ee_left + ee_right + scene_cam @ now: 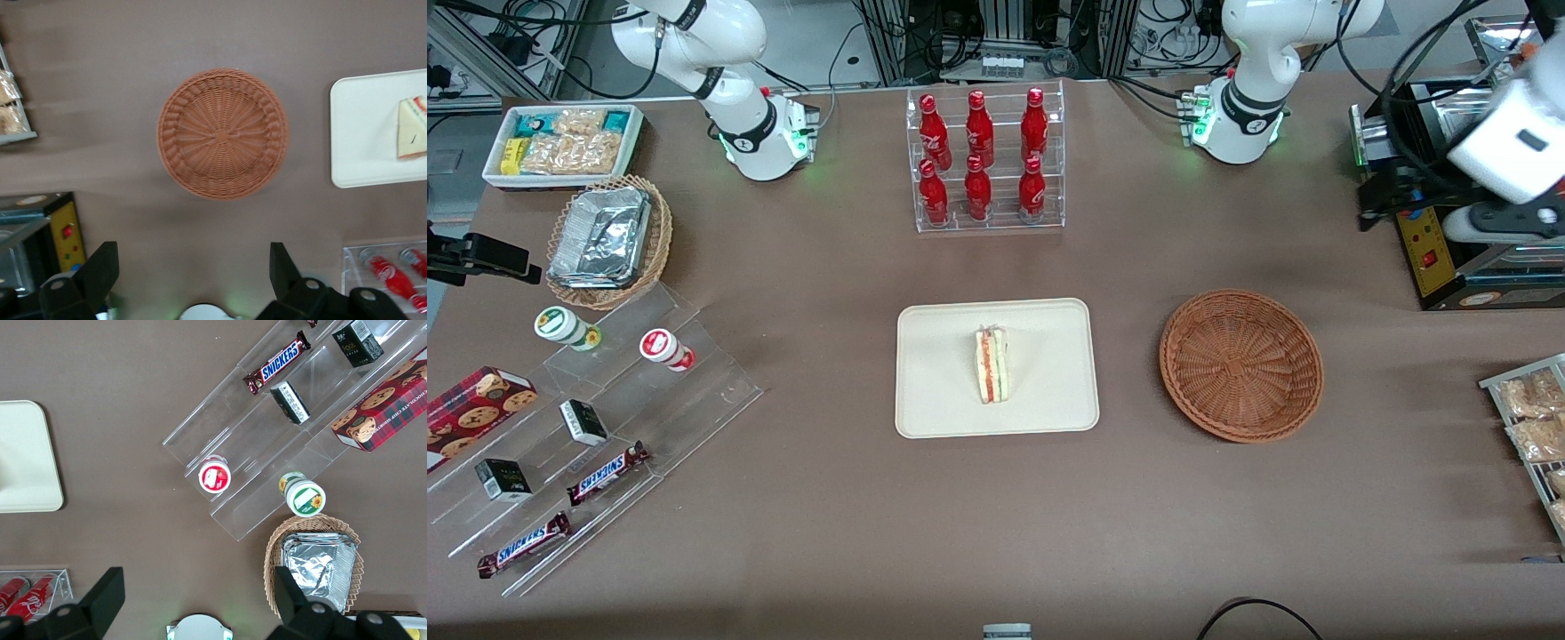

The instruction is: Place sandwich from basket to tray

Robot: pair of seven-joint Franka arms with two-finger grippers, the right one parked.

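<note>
Lying on the flat cream-beige rectangular tray (934,391): the small triangular clear-wrapped sandwich wedge (992,364), filling edge up, roughly mid-tray. Nothing in the round reddish-brown woven wicker basket (1240,364), set well apart from the tray toward the working arm's end of the bench (1138,533). Judged as placed already.

Hanging high over the bench near the basket, touching nothing: the left gripper (193,270), jaws spread wide and released.

Probably light, soft and easily crushed, with slippery film; best taken gently across the flat bread faces, never pinching hard on the filling edge.

Plain brown bench covering, flat and matte. Farther from the front camera than the tray, a clear rack of red bottles (983,160); ample open room around tray and basket.
</note>
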